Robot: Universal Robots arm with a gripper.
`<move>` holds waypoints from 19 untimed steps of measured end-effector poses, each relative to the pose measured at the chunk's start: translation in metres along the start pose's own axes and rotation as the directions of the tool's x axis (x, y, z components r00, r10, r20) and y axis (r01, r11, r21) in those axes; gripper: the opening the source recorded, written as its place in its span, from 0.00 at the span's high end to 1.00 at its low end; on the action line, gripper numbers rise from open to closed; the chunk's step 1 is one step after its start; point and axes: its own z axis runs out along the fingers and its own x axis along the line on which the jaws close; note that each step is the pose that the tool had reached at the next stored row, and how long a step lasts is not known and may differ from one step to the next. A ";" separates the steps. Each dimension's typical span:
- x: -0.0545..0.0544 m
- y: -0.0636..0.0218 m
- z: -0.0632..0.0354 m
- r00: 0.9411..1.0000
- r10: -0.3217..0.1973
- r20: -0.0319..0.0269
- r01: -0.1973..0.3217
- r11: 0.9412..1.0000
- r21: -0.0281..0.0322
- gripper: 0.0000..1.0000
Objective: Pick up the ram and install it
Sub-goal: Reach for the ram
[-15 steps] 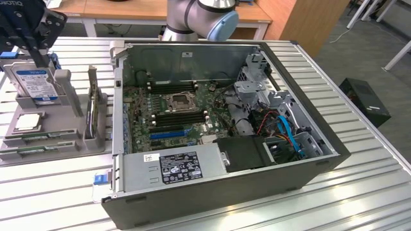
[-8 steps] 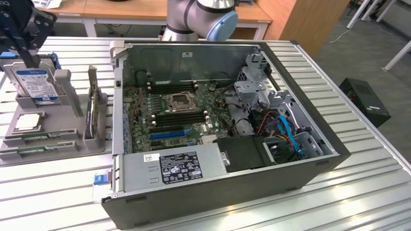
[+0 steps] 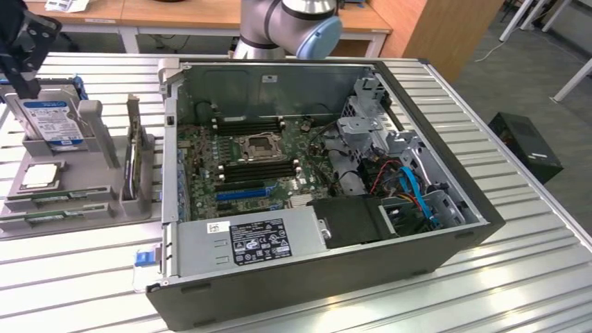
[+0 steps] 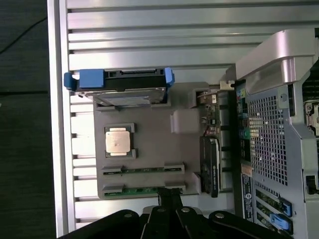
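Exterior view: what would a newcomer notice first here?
The open computer case in the middle, its green motherboard laid bare. On the exterior view's left, a grey holder carries an upright hard drive, a processor chip and two ram sticks, with the black gripper above it.

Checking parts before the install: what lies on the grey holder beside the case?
On the holder: a hard drive, a processor chip, two ram sticks and an upright card. The gripper covers part of one stick.
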 end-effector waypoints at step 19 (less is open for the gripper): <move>0.008 -0.0045 0.0001 1.000 0.000 -0.001 0.000 1.000 0.000 0.89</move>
